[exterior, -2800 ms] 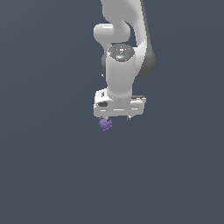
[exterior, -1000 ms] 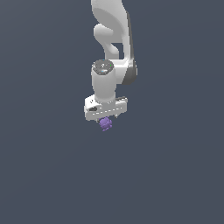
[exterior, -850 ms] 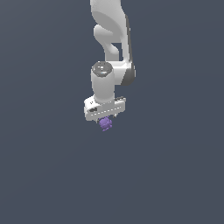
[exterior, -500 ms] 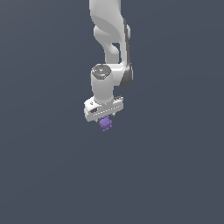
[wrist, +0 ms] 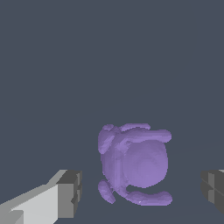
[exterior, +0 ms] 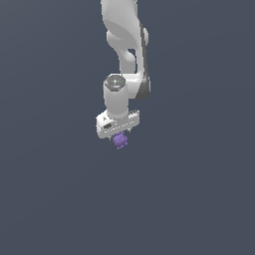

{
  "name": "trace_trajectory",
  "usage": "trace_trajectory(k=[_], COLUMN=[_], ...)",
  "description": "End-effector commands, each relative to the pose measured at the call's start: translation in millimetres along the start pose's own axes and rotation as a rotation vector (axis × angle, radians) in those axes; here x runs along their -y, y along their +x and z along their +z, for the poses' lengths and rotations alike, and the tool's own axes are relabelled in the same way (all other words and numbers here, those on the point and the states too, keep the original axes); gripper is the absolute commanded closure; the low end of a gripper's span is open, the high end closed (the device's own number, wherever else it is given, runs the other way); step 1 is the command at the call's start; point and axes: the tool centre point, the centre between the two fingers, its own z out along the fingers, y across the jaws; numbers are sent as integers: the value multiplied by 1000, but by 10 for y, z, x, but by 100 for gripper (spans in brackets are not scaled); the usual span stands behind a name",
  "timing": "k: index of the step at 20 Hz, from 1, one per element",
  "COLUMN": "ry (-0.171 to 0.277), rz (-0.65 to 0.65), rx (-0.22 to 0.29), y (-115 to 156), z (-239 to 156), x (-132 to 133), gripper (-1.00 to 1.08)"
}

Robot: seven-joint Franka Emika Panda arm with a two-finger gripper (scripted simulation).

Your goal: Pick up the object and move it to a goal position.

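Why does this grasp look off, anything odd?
Nothing damaged. The gripper is open: in the wrist view the purple object sits between the fingers with clear gaps on both sides, nearer one finger than the other, so it is not gripped.

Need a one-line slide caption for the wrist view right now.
Wrist view: purple knobbly object sits between the open claw fingers, with gaps on both sides.

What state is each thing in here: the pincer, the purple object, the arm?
Pincer: open, one finger either side of the object, gaps showing on both sides.
Purple object: lumpy blob between the fingers, not gripped; whether it rests on the ground I cannot tell.
Arm: reaching straight down, wrist directly over the object.
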Motion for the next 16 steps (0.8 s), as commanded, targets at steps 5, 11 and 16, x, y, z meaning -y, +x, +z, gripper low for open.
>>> trace_trajectory(k=[5, 11, 16], ry=[0, 0, 0], rz=[-3, -5, -5], rx=[0, 0, 0], y=[-12, -12, -10], z=[240, 456, 480], x=[8, 8, 5], gripper=[-92, -92, 108])
